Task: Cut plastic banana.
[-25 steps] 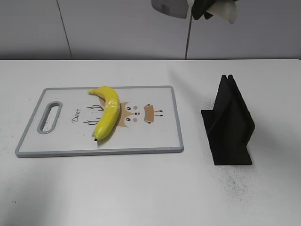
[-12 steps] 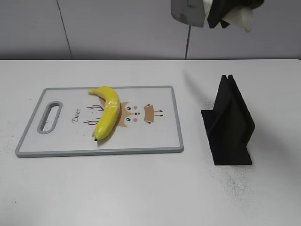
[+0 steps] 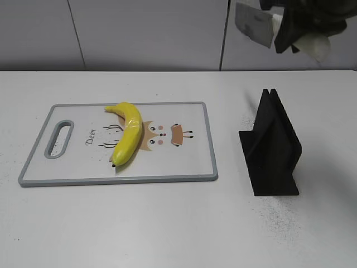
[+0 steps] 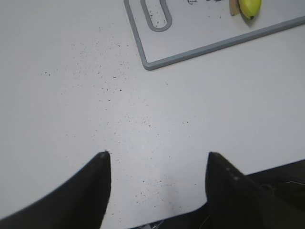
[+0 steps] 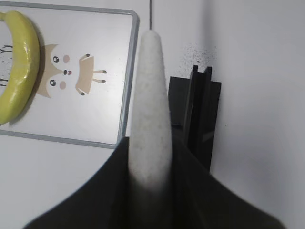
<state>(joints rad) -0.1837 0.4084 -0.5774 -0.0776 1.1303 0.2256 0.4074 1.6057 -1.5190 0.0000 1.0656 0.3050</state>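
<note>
The plastic banana [image 3: 127, 137] is glossy yellow and lies across the middle of the grey-rimmed cutting board [image 3: 184, 164]. It also shows in the right wrist view [image 5: 19, 71], and its tip shows in the left wrist view [image 4: 250, 7]. My right gripper [image 3: 295, 33] is high at the top right, above the black stand, shut on a knife's white handle [image 5: 150, 95]. The grey blade [image 3: 254, 25] points left. My left gripper [image 4: 157, 160] is open and empty over bare table, off the board's handle corner [image 4: 152, 62]. It is out of the exterior view.
A black slotted knife stand [image 3: 273, 145] stands to the right of the board and also shows in the right wrist view [image 5: 200, 109]. The white table [image 3: 167, 223] has dark specks. A grey wall runs along the back.
My right gripper has carried the knife to the right along the top of the exterior view, from above the board's right edge to above the stand. The banana and board have not moved.
</note>
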